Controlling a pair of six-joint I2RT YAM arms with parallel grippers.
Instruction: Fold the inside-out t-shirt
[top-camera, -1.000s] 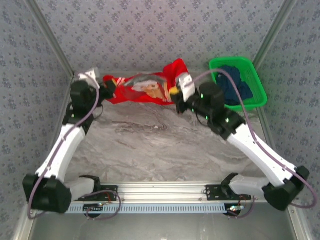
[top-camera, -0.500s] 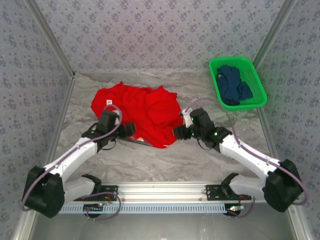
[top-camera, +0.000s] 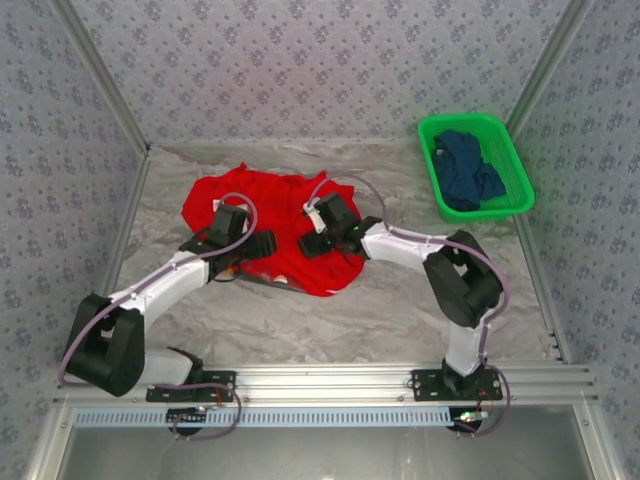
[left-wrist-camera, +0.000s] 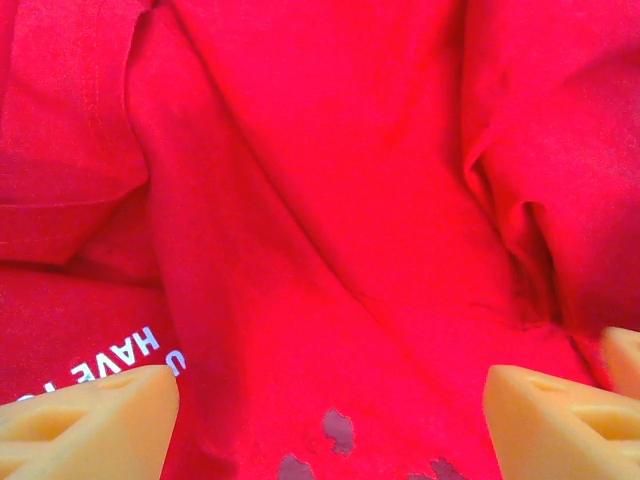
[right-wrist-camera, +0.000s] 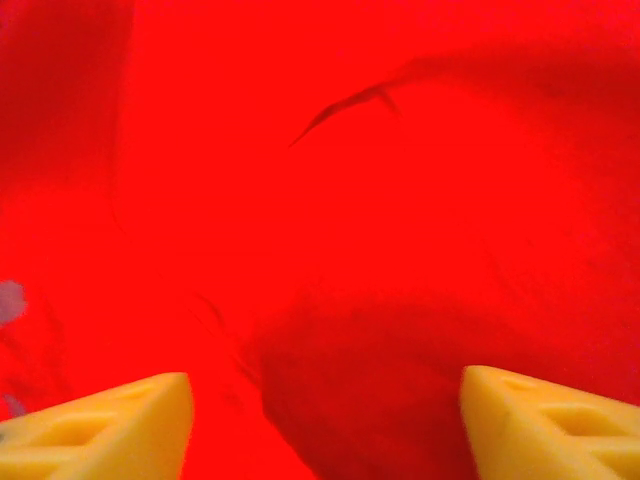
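Red t-shirt (top-camera: 285, 205) bunched; left hand (top-camera: 262, 243), right hand (top-camera: 312, 243) both spread above it, seemingly not touching; open table (top-camera: 400, 310) nearside

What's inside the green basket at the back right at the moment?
A crumpled dark navy garment lies in the green basket, covering much of its floor. Anything underneath that cloth is hidden from the overhead camera.

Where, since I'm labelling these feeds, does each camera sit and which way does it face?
Top external: above and behind the robot, looking down at the table; both arms, left gripper and right gripper over the t-shirt.
Left wrist: on the left arm, facing cloth with white lettering; its yellow fingers.
Right wrist: on the right arm, close on red cloth; its fingers.
Shared: all see the t-shirt.
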